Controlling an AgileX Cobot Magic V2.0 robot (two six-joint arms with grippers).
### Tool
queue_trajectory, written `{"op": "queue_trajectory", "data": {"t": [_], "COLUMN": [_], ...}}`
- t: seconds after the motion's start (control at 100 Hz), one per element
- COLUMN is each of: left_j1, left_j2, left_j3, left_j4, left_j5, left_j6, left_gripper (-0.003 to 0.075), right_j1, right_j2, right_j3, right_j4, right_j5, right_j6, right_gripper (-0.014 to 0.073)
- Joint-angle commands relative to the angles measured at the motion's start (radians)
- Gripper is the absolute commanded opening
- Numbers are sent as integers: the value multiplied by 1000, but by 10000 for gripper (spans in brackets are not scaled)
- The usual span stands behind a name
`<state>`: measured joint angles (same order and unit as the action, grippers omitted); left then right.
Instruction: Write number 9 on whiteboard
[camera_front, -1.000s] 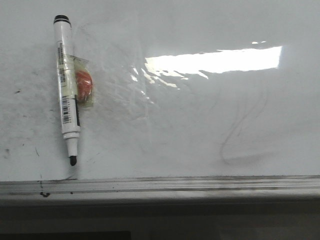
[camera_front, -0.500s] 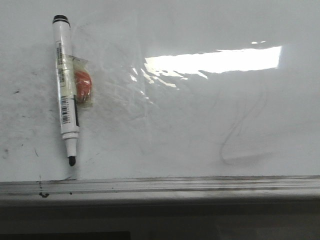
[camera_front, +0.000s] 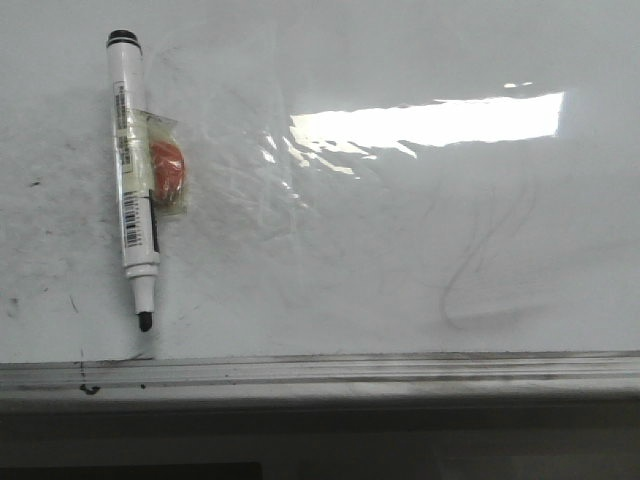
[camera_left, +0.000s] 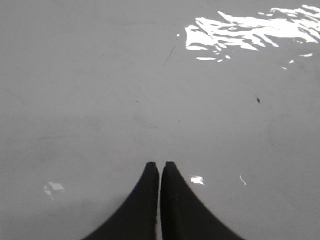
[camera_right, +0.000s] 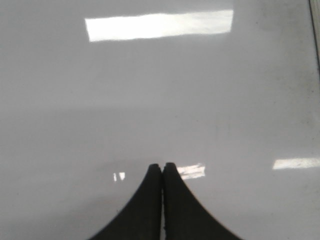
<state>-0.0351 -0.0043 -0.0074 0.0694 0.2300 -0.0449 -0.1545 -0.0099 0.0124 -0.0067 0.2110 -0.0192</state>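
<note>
The whiteboard fills the front view, glossy, grey-smudged, with only a faint erased squiggle at its right; no black figure 9 shows on it. A grey metal rail runs along its near edge. At the left an uncapped marker lies on the board, tip toward the rail, a barcode label on its barrel, its print too small to read; an orange piece is taped to it. The left gripper is clenched, empty, over bare board. The right gripper is likewise closed on nothing.
</note>
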Motion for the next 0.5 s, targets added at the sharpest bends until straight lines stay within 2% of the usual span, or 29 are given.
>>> {"op": "queue_trajectory", "data": {"t": [0.0,0.05,0.13,0.19,0.24,0.31,0.39,0.49], "left_j1": [-6,-6,-6,-6,-6,-6,-6,-6], "left_j2": [-28,-28,-28,-28,-28,-28,-28,-5], "left_j3": [41,41,41,41,41,33,7,-59], "left_j4": [-10,-28,-57,-57,-57,-57,-57,-57], "left_j5": [-95,-119,-171,-230,-284,-339,-325,-239], "left_j6": [0,0,0,0,0,0,0,0], "left_gripper": [-20,-20,-20,-20,-20,-20,-20,-21], "right_j1": [-4,-4,-4,-4,-4,-4,-2,-2], "right_j2": [-21,-21,-21,-21,-21,-21,-20,6], "right_j3": [11,11,11,5,-10,-42,-82,-149], "right_j4": [13,57,59,135,192,194,194,194], "right_j5": [-145,-178,-203,-219,-205,-149,-92,-16], "right_j6": [1,1,1,3,3,3,3,3], "right_gripper": [-65,-64,-64,-64,-64,-64,-64,-63]}}
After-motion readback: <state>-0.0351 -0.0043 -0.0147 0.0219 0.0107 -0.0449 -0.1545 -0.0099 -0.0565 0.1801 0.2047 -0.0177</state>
